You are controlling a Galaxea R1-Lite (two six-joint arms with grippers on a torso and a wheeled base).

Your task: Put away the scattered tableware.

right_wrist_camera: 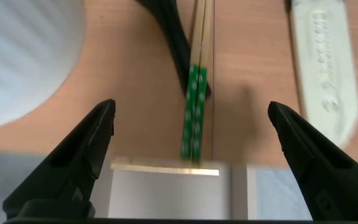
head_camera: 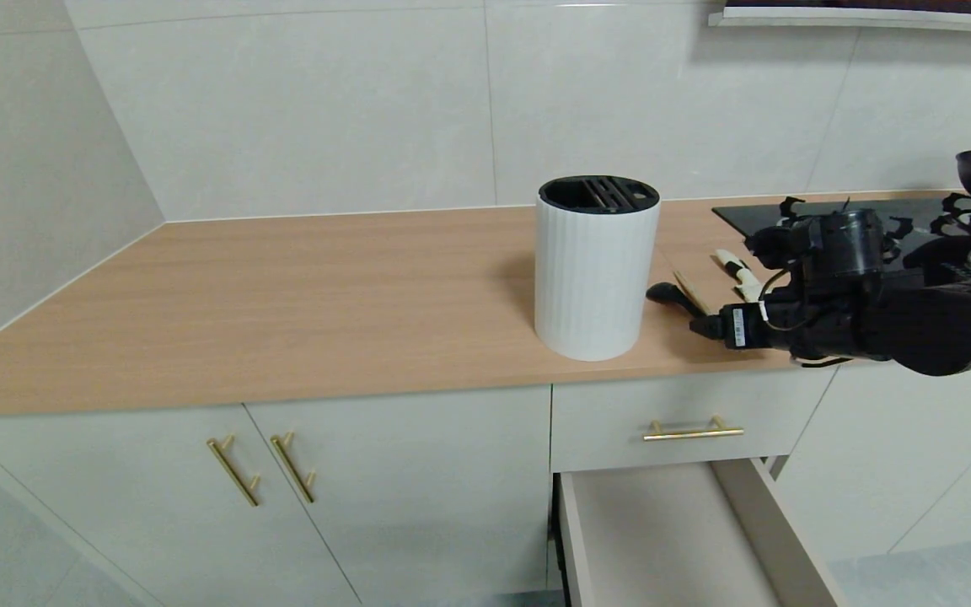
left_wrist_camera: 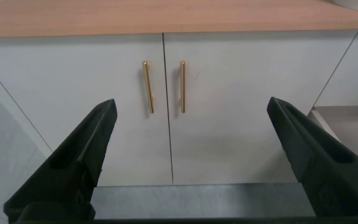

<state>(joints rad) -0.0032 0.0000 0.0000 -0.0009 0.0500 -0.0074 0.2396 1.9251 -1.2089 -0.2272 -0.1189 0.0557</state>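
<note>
The wooden countertop [head_camera: 283, 287] spans the head view, and an open drawer [head_camera: 662, 539] is pulled out below its front edge. The left gripper [left_wrist_camera: 191, 102] hangs low before the cabinet doors [left_wrist_camera: 229, 112]. Its fingers [left_wrist_camera: 79, 162] are spread wide and hold nothing, with the two brass door handles [left_wrist_camera: 146, 87] framed between them. A black cooktop [head_camera: 823, 217] lies on the countertop beyond the right arm.

The white ribbed utensil holder [head_camera: 597, 270] stands upright on the countertop. It is outside the span of the right gripper [right_wrist_camera: 190, 107], just past one finger [right_wrist_camera: 73, 168]. That gripper hovers over the counter's front edge, its fingers wide apart and gripping nothing.

A white-handled utensil [right_wrist_camera: 325, 62] lies flat near the outer side of the other finger, well apart from the chopsticks. Its long axis runs roughly in line with the fingers.

The black spoon [head_camera: 667, 292] lies with its bowl beside the foot of the holder. Its handle slants in from the holder's side to meet the chopsticks just past their green part. I cannot tell whether it touches them or passes under them.

The chopsticks [right_wrist_camera: 194, 112] lie side by side on the countertop, midway between the right fingers. Their long axis follows the fingers' direction. The green-patterned ends point back toward the gripper at the counter's front edge, and the plain ends point away toward the wall.
</note>
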